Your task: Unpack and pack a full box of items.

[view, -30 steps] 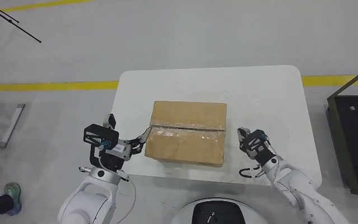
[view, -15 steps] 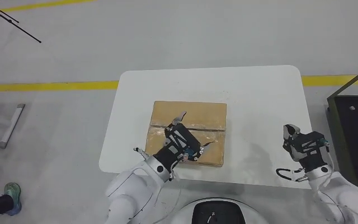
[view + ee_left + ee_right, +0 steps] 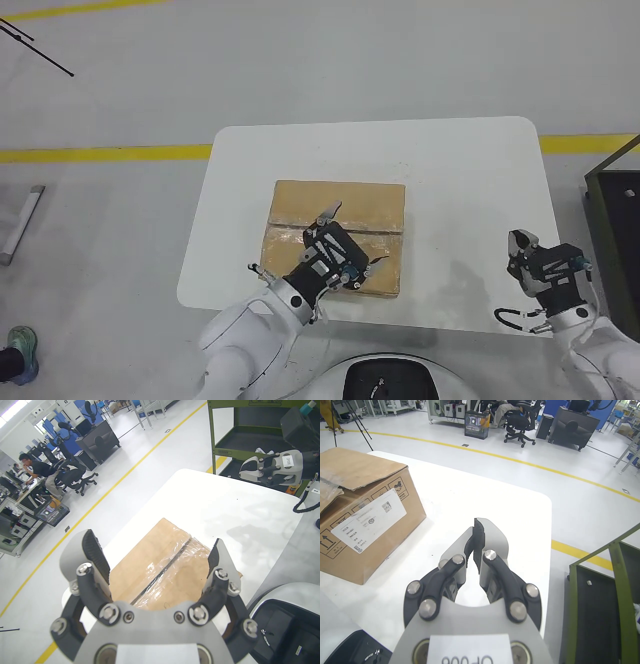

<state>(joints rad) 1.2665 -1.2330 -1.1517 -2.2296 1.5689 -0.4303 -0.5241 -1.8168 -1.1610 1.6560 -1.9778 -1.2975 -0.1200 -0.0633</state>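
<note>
A brown cardboard box (image 3: 340, 205) lies in the middle of the white table (image 3: 460, 170), flaps closed, with clear tape along the centre seam (image 3: 166, 567). My left gripper (image 3: 354, 238) hovers over the box's near half, open, its jaws straddling the seam with nothing between them. In the left wrist view the left gripper (image 3: 153, 545) frames the box top (image 3: 150, 560). My right gripper (image 3: 518, 246) is shut and empty above the table's near right corner, apart from the box. The right wrist view shows the right gripper (image 3: 477, 530) and the box's labelled side (image 3: 367, 520).
A green metal cart (image 3: 612, 230) stands just off the table's right edge, and the cart (image 3: 592, 590) is close beside my right arm. A yellow floor line (image 3: 100, 153) runs behind the table. Bare tabletop lies to the right of the box and behind it.
My left arm swung from the box's left side to above its top, gripper staying open. My right arm drew back rightward toward the table's corner.
</note>
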